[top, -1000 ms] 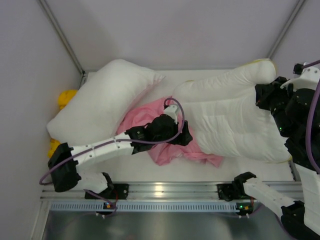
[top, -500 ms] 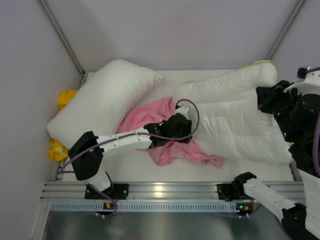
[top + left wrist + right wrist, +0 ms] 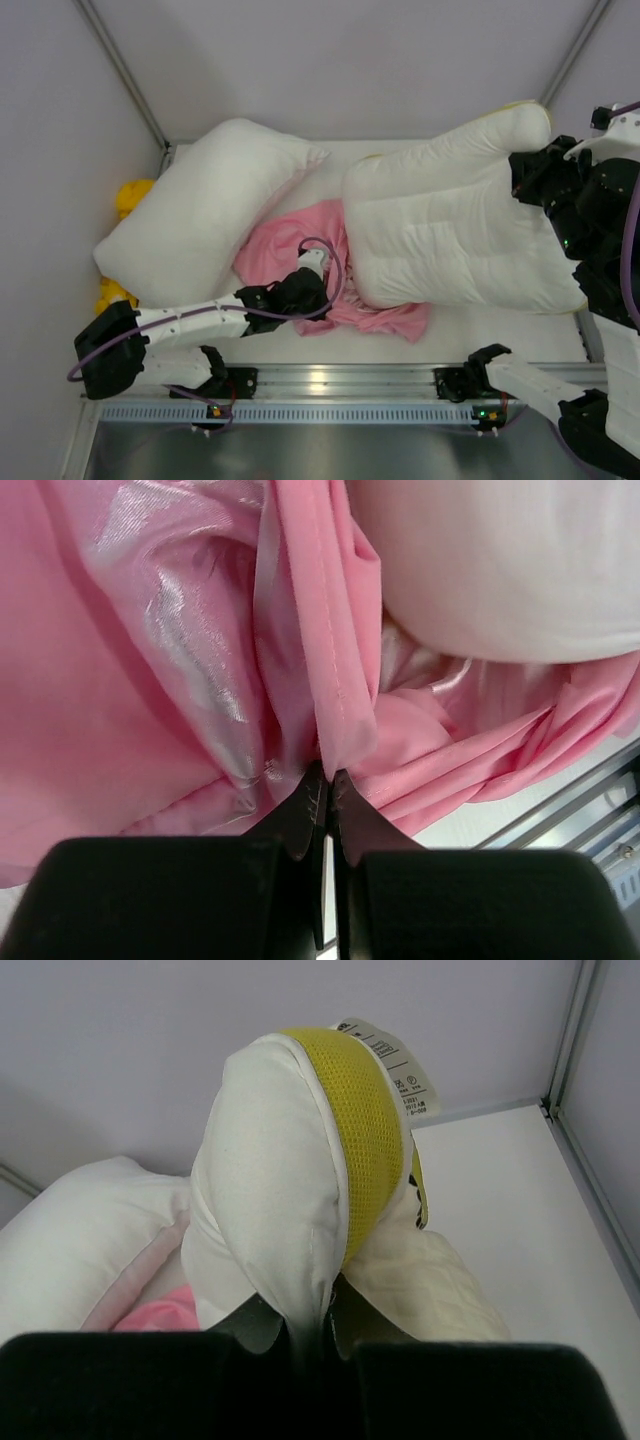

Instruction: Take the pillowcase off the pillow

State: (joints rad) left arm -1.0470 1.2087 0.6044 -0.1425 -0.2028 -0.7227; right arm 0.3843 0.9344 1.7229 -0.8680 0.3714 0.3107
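The pink pillowcase (image 3: 290, 245) lies crumpled in the middle of the table, its right part under the pillow's near-left corner. My left gripper (image 3: 312, 290) is shut on a hemmed fold of this pillowcase (image 3: 300, 630), the fingertips (image 3: 316, 786) pinching the fabric. The plump white pillow (image 3: 455, 225) with a yellow band (image 3: 520, 104) lies on the right, its far end raised. My right gripper (image 3: 520, 180) is shut on that pillow's corner (image 3: 270, 1210), beside the yellow mesh band (image 3: 365, 1110) and a white label (image 3: 395, 1060).
A plain white pillow (image 3: 200, 215) leans at the left, with yellow items (image 3: 130, 195) behind it against the left wall. White walls close in the table on three sides. The metal rail (image 3: 330, 380) with both arm bases runs along the near edge.
My left gripper has closed on the pillowcase and drawn back toward the near left, pulling the pink fabric along. The pillow has shifted and its far end sits a little higher.
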